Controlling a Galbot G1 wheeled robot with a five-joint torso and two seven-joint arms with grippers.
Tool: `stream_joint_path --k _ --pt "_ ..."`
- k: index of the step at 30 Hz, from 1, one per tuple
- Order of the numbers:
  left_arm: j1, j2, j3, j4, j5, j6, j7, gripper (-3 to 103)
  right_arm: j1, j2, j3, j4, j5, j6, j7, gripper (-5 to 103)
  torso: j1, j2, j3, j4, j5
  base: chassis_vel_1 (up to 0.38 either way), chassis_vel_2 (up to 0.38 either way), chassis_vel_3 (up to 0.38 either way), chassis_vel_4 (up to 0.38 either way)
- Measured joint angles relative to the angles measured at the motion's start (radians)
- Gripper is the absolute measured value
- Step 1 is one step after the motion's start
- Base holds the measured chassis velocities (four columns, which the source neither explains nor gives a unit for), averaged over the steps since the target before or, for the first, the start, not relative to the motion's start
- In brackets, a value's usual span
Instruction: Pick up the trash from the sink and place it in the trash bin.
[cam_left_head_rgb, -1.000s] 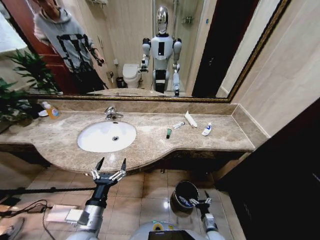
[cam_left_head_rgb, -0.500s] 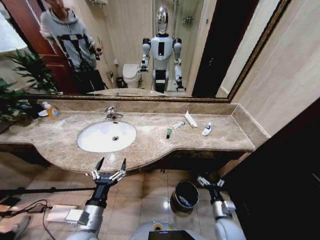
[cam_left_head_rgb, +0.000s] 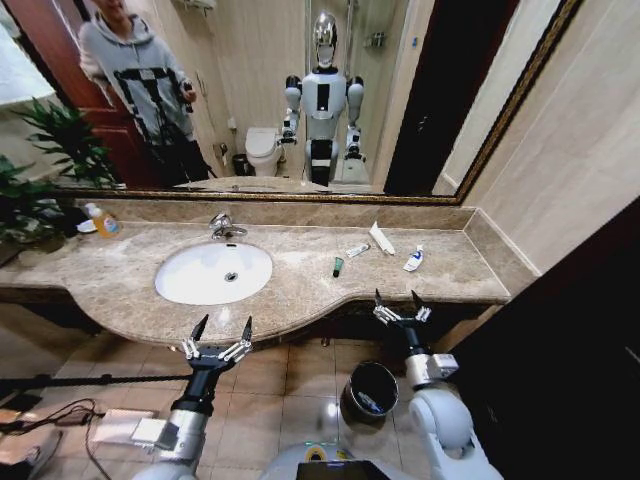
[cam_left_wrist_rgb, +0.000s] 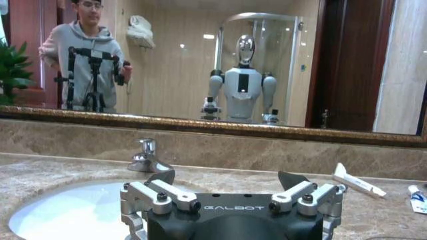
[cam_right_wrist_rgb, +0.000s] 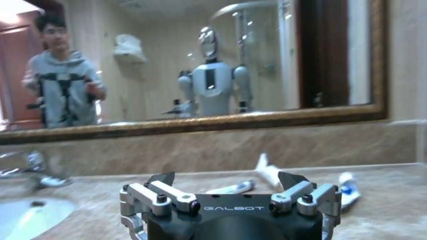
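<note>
The trash lies on the beige countertop to the right of the white sink (cam_left_head_rgb: 213, 272): a green-and-black tube (cam_left_head_rgb: 338, 266), a small white tube (cam_left_head_rgb: 357, 250), a longer white tube (cam_left_head_rgb: 381, 238) and a blue-marked tube (cam_left_head_rgb: 413, 259). My right gripper (cam_left_head_rgb: 397, 298) is open and empty, raised in front of the counter edge just short of these tubes. The right wrist view shows the white tube (cam_right_wrist_rgb: 267, 172) and the blue-marked tube (cam_right_wrist_rgb: 347, 185) beyond the gripper (cam_right_wrist_rgb: 227, 180). My left gripper (cam_left_head_rgb: 223, 327) hangs open before the sink (cam_left_wrist_rgb: 67, 215). The black trash bin (cam_left_head_rgb: 368, 392) stands on the floor below, with something pale inside.
A chrome faucet (cam_left_head_rgb: 222, 226) stands behind the basin. An orange-yellow soap bottle (cam_left_head_rgb: 103, 221) and a plant (cam_left_head_rgb: 40, 180) are at the far left. A dark cabinet (cam_left_head_rgb: 560, 340) flanks the right side. Cables and a white box (cam_left_head_rgb: 120, 428) lie on the floor at left.
My right gripper has risen from beside the trash bin to well above the counter top. The left arm has not moved.
</note>
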Motion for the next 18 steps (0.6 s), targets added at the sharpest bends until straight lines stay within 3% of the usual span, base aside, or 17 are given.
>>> stream_joint_path --k 10,13,18 --pt "0.000 0.000 0.000 0.000 0.000 0.000 0.000 100 0.201 -0.026 -0.151 -0.183 -0.023 -0.051 0.003 100 0.000 0.000 0.000 0.0001 0.0001 0.000 0.000 0.000 0.000" --pt "0.000 0.000 0.000 0.000 0.000 0.000 0.000 100 0.283 -0.033 -0.191 -0.236 -0.021 -0.134 0.037 100 0.000 0.000 0.000 0.0000 0.0000 0.000 0.000 0.000 0.000" --pt "0.000 0.000 0.000 0.000 0.000 0.000 0.000 100 0.392 -0.029 -0.242 -0.336 -0.021 -0.168 0.069 100 0.000 0.000 0.000 0.0001 -0.0001 0.000 0.000 0.000 0.000"
